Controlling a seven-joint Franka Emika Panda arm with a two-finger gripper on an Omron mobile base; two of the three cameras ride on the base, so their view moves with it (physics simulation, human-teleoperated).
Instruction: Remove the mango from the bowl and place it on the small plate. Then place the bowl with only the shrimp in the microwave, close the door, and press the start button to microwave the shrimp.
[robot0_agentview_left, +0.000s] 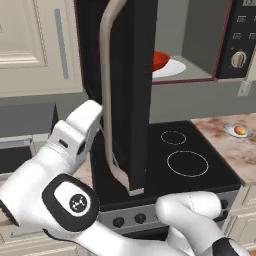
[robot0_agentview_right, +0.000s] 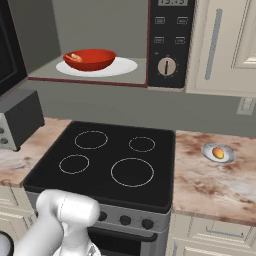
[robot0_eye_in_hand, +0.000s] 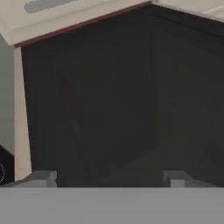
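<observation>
The microwave (robot0_agentview_right: 100, 40) stands open, its black door (robot0_agentview_left: 131, 95) swung out over the stove. The red bowl (robot0_agentview_right: 90, 59) rests inside on the white disc plate (robot0_agentview_right: 125, 66), with the pale shrimp (robot0_agentview_right: 75, 57) in it. On the counter to the right, the small plate (robot0_agentview_right: 218, 152) carries the mango (robot0_agentview_right: 218, 152). My white hand (robot0_agentview_left: 86, 121) is at the door's outer face, just left of the beige handle (robot0_agentview_left: 106, 75). In the hand view my gripper (robot0_eye_in_hand: 108, 179) is open, close to the dark door panel (robot0_eye_in_hand: 109, 96), with nothing between its tips.
The black cooktop (robot0_agentview_right: 110, 160) lies under the open door. A grey toaster oven (robot0_agentview_right: 17, 120) stands on the left counter. The control panel with its round dial (robot0_agentview_right: 166, 66) is right of the cavity. Cream cabinets flank the microwave.
</observation>
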